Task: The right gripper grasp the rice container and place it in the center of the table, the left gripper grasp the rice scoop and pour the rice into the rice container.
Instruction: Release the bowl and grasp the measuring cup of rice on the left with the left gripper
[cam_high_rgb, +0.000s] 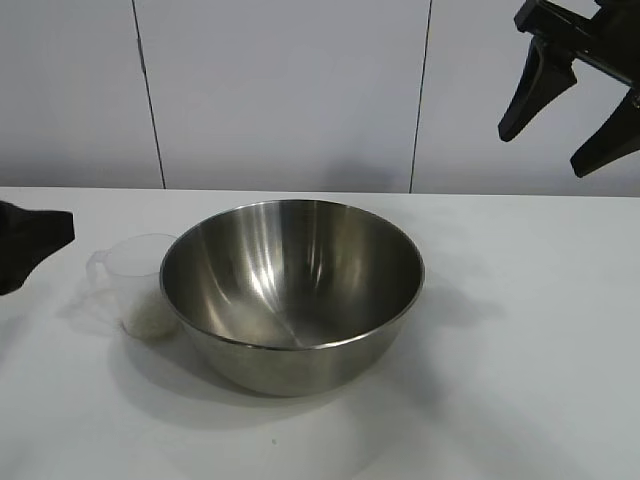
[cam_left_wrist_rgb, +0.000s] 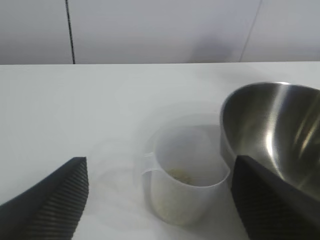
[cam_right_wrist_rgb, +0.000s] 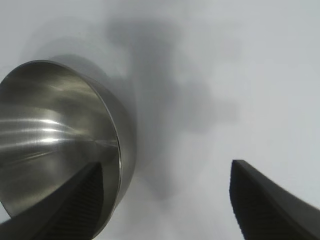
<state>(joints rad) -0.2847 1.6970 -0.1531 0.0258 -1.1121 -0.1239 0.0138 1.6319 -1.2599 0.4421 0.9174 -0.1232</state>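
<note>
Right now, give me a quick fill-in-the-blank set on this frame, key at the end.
1. The shiny round steel mixing bowl holds ____ rice.
2. The small clear plastic measuring cup stands ____ on the white tabletop.
3. The left gripper has its fingers ____ around the cup.
4. The right gripper hangs ____ the tabletop.

Key: no; upright; open; above

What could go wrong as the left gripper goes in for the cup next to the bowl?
1. The cup stands right against the bowl. In the left wrist view one finger of the left gripper lines up with the bowl's rim, so it may hit the rim and shove the bowl.
2. The cup looks light and holds only a little rice; a bump could tip it and spill grains on the table.
3. The right gripper hangs open above, off the bowl, so nothing steadies it.
</note>
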